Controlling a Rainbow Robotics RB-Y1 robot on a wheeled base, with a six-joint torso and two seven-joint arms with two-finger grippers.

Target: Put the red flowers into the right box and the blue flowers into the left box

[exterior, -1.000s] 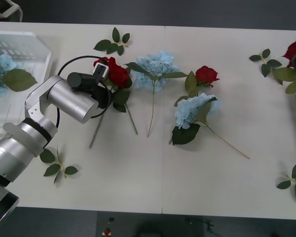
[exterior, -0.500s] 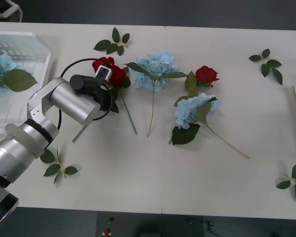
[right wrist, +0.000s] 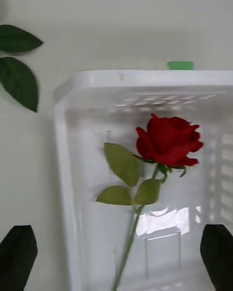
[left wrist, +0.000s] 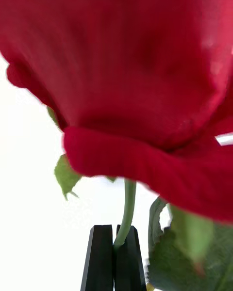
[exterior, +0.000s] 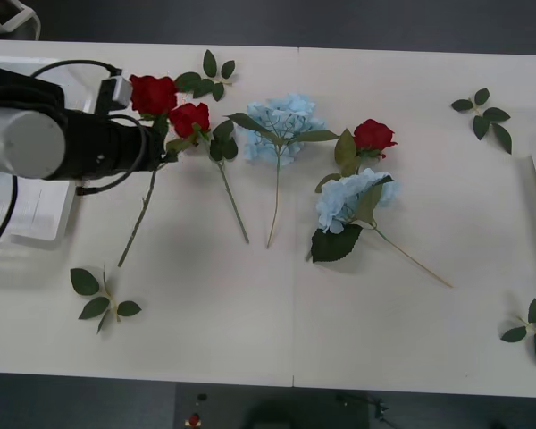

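While your left end effector (left wrist: 114,257) stays out of the question as a free tool, pinched tight on the thin green stem of a red rose (exterior: 153,94), the step in hand is carrying that rose, which hangs lifted near the desk's (exterior: 250,313) left side with its stem trailing down toward you. Close to you lie only loose leaf sprigs (exterior: 98,297). Farther out, a second red rose (exterior: 189,118) lies just beside the held one, then a blue hydrangea (exterior: 284,121), another blue hydrangea (exterior: 353,198) and a third rose (exterior: 373,136) touching its leaves. At the far left, the slotted white basket (exterior: 36,210) sits partly behind your arm. Over at the right, your right end effector (right wrist: 116,252) hangs spread wide above the other white box (right wrist: 145,80), where one rose (right wrist: 167,140) already lies. Judging by this, your held rose is on the wrong side: you'll need to get it across to the right box, likely by a handover or a long reach
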